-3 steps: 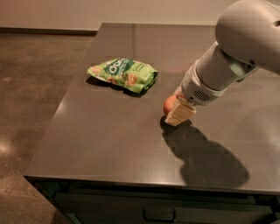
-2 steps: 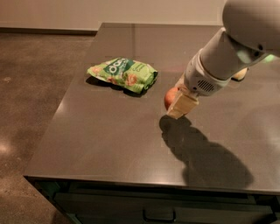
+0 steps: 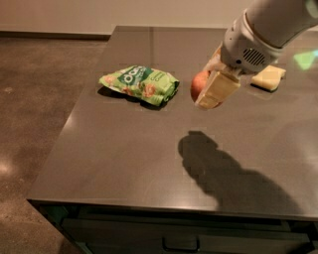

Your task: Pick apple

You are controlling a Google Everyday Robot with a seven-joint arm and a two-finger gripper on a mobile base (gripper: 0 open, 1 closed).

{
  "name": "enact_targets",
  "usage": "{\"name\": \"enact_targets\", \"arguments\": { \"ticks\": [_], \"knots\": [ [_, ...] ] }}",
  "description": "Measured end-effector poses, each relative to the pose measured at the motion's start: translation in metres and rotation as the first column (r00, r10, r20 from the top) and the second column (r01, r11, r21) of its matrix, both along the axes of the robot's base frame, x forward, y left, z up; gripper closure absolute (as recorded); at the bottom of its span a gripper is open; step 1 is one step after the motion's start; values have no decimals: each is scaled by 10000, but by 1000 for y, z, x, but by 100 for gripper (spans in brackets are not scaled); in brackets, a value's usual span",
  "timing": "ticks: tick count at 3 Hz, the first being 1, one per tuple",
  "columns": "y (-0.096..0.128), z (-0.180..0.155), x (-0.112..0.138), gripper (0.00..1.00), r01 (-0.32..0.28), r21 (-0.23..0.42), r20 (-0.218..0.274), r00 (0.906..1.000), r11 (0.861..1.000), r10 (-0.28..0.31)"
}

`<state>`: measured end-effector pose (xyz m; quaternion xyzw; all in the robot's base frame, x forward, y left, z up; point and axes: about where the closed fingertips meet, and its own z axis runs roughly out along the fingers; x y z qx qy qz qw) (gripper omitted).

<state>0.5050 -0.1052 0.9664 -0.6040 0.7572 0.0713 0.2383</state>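
Above the right half of the dark grey worktop (image 3: 124, 149), in the single camera view, the gripper (image 3: 205, 97) hangs clamped on the apple (image 3: 199, 84). One pale, flat finger (image 3: 217, 88) lies across the near right side of the fruit, so only its left, red-orange part shows. The apple is off the surface: the dark shadow (image 3: 223, 173) of the fruit and the arm falls on the worktop well below and in front of it, with bare grey between them. The white arm (image 3: 268, 30) comes down from the upper right corner and ends in a rounded wrist with a small vent grille, just above the gripper. To the left of the apple, near it but apart, a green snack bag (image 3: 140, 84) lies flat and crumpled on the worktop, its printed side up. To the right, partly behind the wrist, a pale yellow block (image 3: 269, 78) rests on the surface near the far right edge. A brown speckled floor (image 3: 39, 99) stretches away on the left, meeting a light wall (image 3: 124, 15) at the top. Under the near edge of the worktop a dark drawer handle (image 3: 181, 245) shows.
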Motion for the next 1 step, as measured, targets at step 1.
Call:
{"name": "enact_targets", "arguments": {
  "ticks": [1],
  "knots": [
    [0,2,-1,100,-15,0,2,10000,10000,15]
  ]
}}
